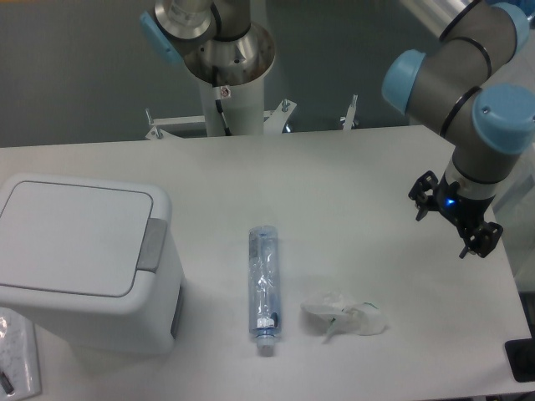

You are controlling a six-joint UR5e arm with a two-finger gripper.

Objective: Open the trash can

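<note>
The trash can stands at the left front of the table, a white boxy bin with rounded corners. Its flat white lid lies down flat, and the grey push tab sits on the lid's right edge. My gripper hangs over the table's right side, far from the bin. Its two black fingers are spread apart with nothing between them, so it is open.
A clear plastic bottle lies lengthwise right of the bin. A crumpled white wrapper lies beside it. A flat packet sits at the front left corner, a black object past the right edge. The arm's base rises behind the table.
</note>
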